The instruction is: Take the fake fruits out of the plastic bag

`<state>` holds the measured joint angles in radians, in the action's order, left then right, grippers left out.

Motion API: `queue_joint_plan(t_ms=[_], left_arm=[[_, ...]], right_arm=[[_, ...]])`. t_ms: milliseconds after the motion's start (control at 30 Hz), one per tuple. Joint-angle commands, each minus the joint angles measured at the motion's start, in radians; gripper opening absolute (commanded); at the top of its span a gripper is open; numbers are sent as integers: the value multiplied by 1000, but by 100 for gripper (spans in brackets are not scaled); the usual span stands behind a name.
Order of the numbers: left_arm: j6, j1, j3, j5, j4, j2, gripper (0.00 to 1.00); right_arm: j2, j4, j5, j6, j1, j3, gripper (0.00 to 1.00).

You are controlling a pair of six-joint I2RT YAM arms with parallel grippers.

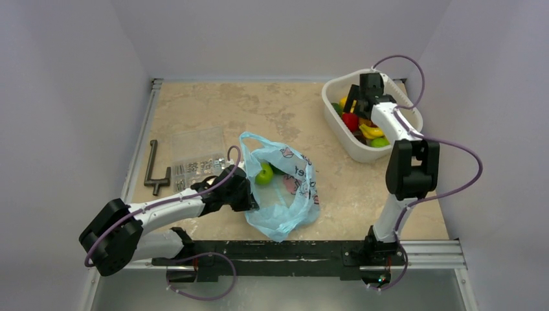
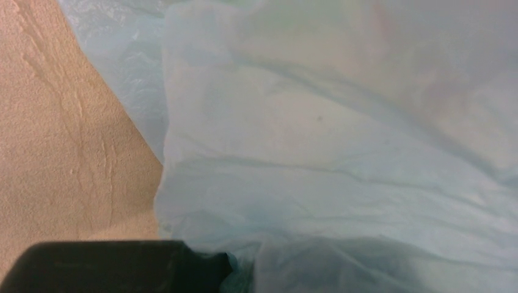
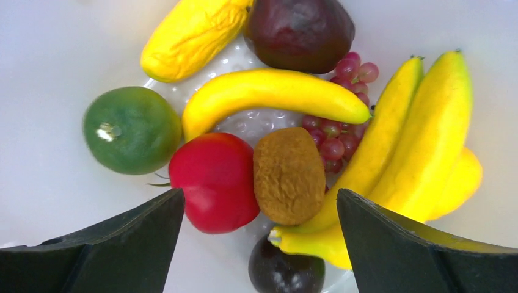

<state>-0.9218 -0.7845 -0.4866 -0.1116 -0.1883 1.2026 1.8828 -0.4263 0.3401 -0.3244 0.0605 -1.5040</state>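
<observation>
The right gripper (image 3: 259, 195) hangs released and empty over the white slotted plastic basket (image 1: 362, 153) at one o'clock on the beige stone-look worktop (image 1: 272, 110). Below it lie a glossy red plastic tomato (image 3: 214, 180), a brown fake kiwi (image 3: 288, 174) and yellow plastic bananas (image 3: 421, 134), already unloaded. The left gripper (image 1: 249, 194) is clenched, seemingly on the nine-o'clock edge of the light-blue crinkly plastic bag (image 1: 285, 201) near centre. A glossy green plastic apple (image 1: 263, 173) sits in the bag's mouth, so the task looks mostly done, with at least two pieces left.

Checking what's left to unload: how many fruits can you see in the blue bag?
2: a green apple and a partly hidden dark green fruit in the open mouth of the bag, beside the left hand. Others may be hidden under the plastic.
</observation>
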Motion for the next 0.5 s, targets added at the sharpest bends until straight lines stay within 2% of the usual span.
queue_joint_plan(t_ms=[0, 233, 367, 467], left_arm=[[26, 7, -28, -20, 26, 3, 0], [9, 7, -19, -19, 31, 15, 0], [5, 7, -19, -14, 32, 20, 0], [4, 6, -21, -15, 29, 18, 0]], right_arm=[[-170, 5, -33, -7, 14, 0, 94], [-372, 53, -90, -64, 137, 168, 87], [-506, 114, -195, -90, 255, 326, 82], [-624, 125, -216, -92, 325, 448, 80]])
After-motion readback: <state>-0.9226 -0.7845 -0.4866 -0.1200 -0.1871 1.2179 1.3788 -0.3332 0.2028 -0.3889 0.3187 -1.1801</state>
